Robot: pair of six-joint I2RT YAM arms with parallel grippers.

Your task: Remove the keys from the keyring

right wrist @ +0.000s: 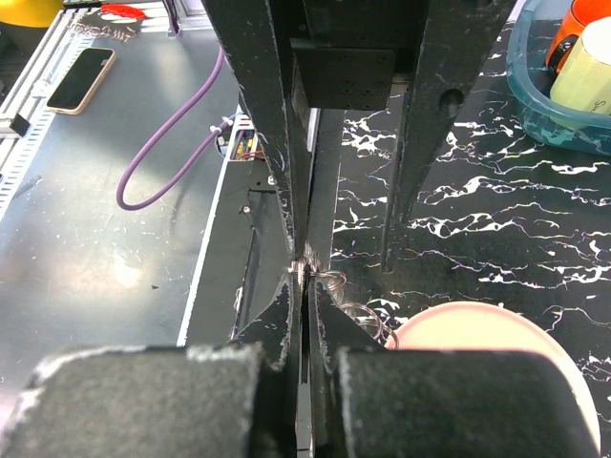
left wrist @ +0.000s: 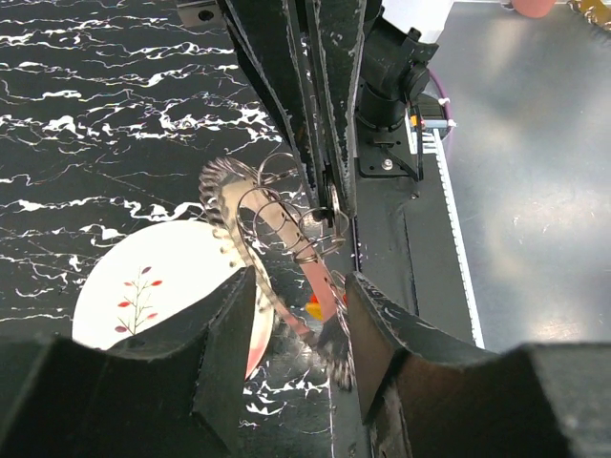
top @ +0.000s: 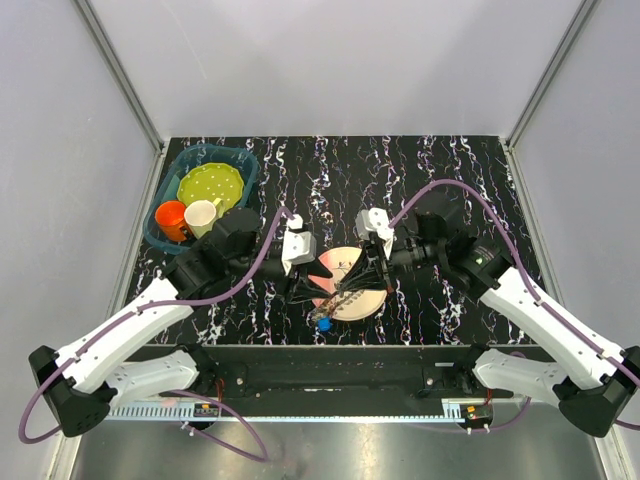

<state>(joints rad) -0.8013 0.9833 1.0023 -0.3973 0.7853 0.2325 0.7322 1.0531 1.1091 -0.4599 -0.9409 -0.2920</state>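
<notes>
Grippers from both arms meet above the pink plate (top: 372, 303), which lies near the middle of the black marbled table (top: 450, 170). The left gripper (top: 312, 288) comes in from 9 o'clock of the plate and the right gripper (top: 356, 278) from 2 o'clock.

The keyring (left wrist: 224, 202) sits between them, over the plate's 9 o'clock half. In the left wrist view it stands on edge, and its spiky rim curves from 10 o'clock down toward 5 o'clock. A silvery key (left wrist: 291, 240) lies slanted across the ring, among thin wire loops. A small patch of red and yellow shows just below the key's lower end.

The left gripper's fingers (left wrist: 229, 367) stand apart on either side of the ring's lower rim. It is unclear whether they press on it. The right gripper's fingers (right wrist: 286, 329) are clenched almost flat together, pinching thin wire at the ring's 3 o'clock side.

A blue-headed key (top: 323, 323) sits at the plate's 7 o'clock edge. Whether it lies on the table or hangs from the ring cannot be told.

At 10 o'clock from the plate, well apart from it, a teal basket (top: 240, 160) holds a green plate (top: 210, 185), an orange cup (top: 170, 218) and a cream cup (top: 202, 214). In the right wrist view, a phone (right wrist: 81, 78) lies on the grey surface beyond the table's near edge.
</notes>
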